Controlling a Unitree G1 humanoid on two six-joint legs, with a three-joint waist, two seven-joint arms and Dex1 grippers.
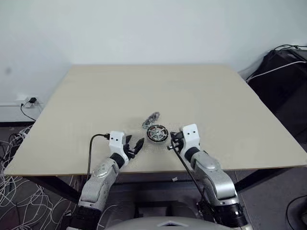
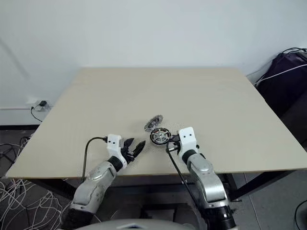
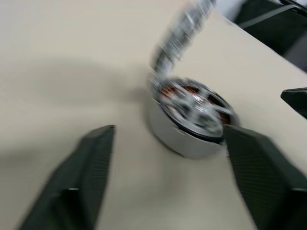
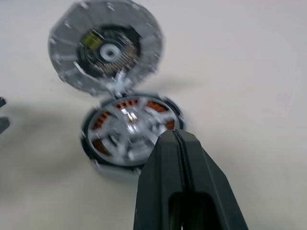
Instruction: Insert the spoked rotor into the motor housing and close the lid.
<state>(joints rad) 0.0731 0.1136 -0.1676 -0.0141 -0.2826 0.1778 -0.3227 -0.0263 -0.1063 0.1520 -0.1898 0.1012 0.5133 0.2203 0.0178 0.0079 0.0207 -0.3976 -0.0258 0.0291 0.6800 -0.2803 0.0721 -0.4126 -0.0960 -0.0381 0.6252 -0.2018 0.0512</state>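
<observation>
A: Where's the rotor?
B: I see the spoked rotor (image 4: pixel 129 128) seated in the motor housing (image 3: pixel 180 136), lid (image 4: pixel 106 47) hinged up behind it, near the table (image 1: pixel 96 96) front edge, mid-width.
A: Grippers?
B: Left gripper (image 1: pixel 135 146) released, fingers (image 3: pixel 79 177) spread, just left of the housing, not touching. Right gripper (image 1: pixel 171 142) clenched on nothing, tip by the housing rim. Lots of bare tabletop beyond and to both sides.

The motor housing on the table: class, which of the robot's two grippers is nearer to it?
Right. The right gripper, shut, has its tip at the motor housing's rim. The left gripper, open, sits apart on the housing's other side.
</observation>
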